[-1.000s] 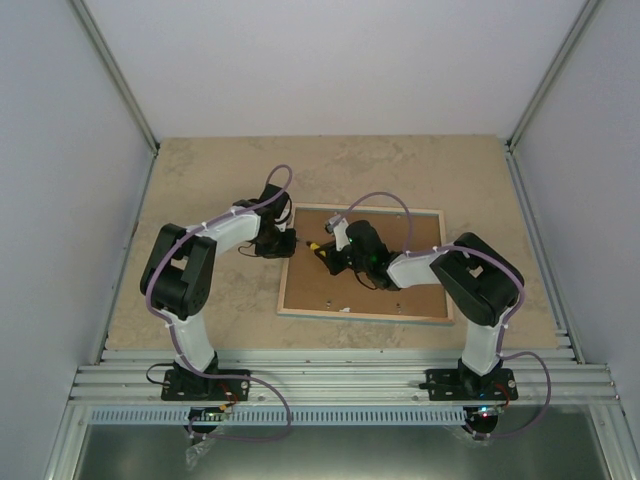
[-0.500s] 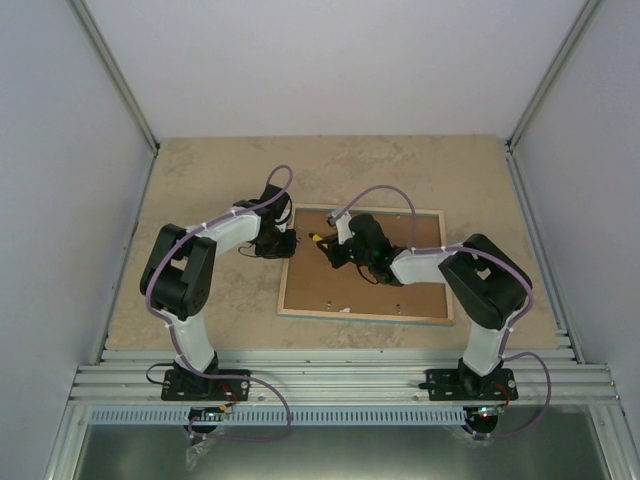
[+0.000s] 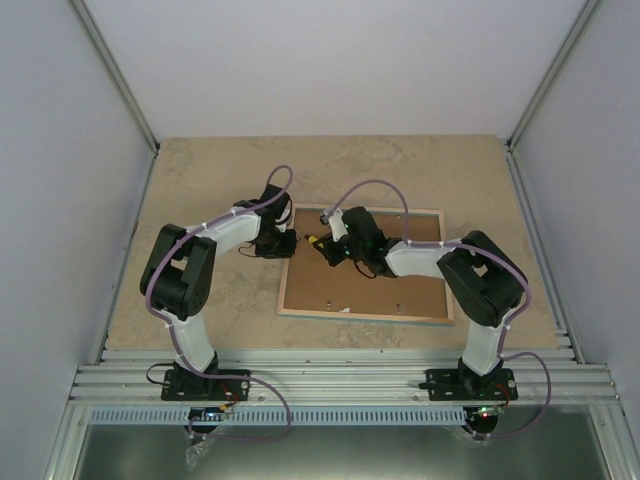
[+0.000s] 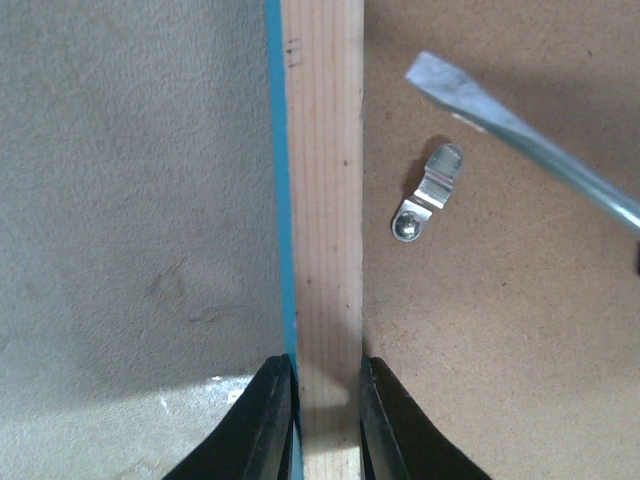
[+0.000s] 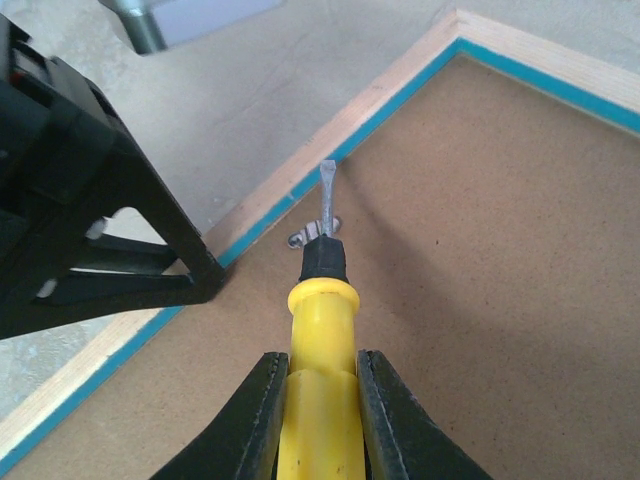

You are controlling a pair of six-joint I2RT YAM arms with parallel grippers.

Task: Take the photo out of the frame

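While left claw (image 4: 322, 378) clamps the frame (image 4: 322, 200) rim and right claw (image 5: 320, 368) grips a screwdriver (image 5: 322, 300) by 1 clip (image 4: 428, 192), backboard (image 5: 460, 300) is still on, photo unseen.

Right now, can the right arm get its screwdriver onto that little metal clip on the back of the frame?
Probably yes. The screwdriver blade is right by the clip with nothing lying between them. The left fingers pinch the frame rim off to one side, clear of the way.
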